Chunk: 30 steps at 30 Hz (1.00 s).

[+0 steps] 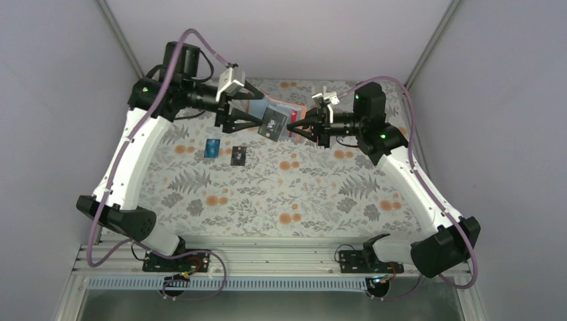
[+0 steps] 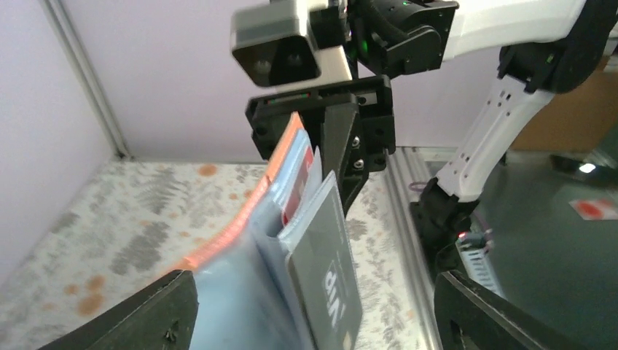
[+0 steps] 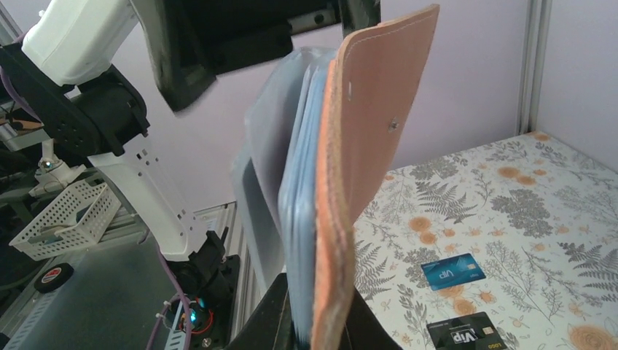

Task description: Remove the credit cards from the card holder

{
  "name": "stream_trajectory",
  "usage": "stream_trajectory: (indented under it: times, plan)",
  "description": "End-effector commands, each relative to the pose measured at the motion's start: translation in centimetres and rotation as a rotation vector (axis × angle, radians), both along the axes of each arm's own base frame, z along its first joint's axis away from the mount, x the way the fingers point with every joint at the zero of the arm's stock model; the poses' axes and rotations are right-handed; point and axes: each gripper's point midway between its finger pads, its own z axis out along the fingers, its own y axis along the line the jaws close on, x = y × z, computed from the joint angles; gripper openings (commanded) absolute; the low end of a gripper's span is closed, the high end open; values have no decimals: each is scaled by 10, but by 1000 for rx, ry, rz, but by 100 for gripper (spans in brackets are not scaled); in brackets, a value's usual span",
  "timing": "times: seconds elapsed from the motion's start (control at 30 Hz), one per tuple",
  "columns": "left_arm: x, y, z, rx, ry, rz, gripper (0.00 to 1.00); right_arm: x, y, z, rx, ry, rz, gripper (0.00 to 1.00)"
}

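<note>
Left pincer (image 2: 317, 292) stands with its fingers (image 2: 146, 313) wide apart, one on either side of a dark grey card (image 2: 331, 270) marked VIP, and neither finger touches it. That card pokes partly out of a pale blue pocket of the card holder (image 3: 379, 109). A red card (image 2: 300, 191) sits deeper in the pocket behind it, with only its upper part showing.

Seen from overhead, the holder hangs in the air at the left pincer's 3 o'clock, well above the flowered bench (image 3: 525, 204). It is upright and folded open, with the tan outside facing away from the left arm. The right pincer (image 3: 317, 332) reaches in from 3 o'clock and is clamped on the holder's right edge, its fingers pressed against both faces.

Two cards lie flat on the bench, apart from the holder. In the overhead view a bright blue card (image 3: 452, 271) lies at about 8 o'clock from the left pincer. A black card (image 3: 466, 332) lies at about 7 o'clock, just beside the blue one without touching it. Both show pale VIP lettering face up.
</note>
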Motion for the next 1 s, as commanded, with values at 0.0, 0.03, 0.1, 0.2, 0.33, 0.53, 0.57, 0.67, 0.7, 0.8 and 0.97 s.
stream_trajectory:
  times: [0.0,0.03,0.1,0.2,0.33,0.53,0.57,0.67,0.7,0.8,0.97]
  plan:
    - [-3,25,35,-7,-118,95,88,-18,-3,16,29,-72,58,4]
    - [2,31,36,-2,-125,140,95,-19,-3,17,29,-75,58,4]
    - [15,39,25,25,-121,213,100,-20,-4,19,31,-81,57,4]
    - [24,40,-2,65,-51,238,100,-21,-5,22,34,-87,55,4]
    - [17,35,-15,41,6,169,100,-20,-5,23,33,-86,53,4]
    - [12,30,-29,24,34,109,100,-24,-4,22,38,-83,82,4]
    - [10,29,-27,13,32,91,99,-25,-4,22,39,-84,92,4]
    - [-5,23,-23,-46,62,-7,79,-21,-1,16,26,-56,94,4]
    - [-8,21,-23,-52,71,-27,74,-18,0,13,18,-45,84,4]
    - [-12,15,-28,-47,80,-48,71,-19,3,7,17,-26,108,4]
    - [-16,14,-29,-55,96,-65,40,-19,4,10,32,-36,118,4]
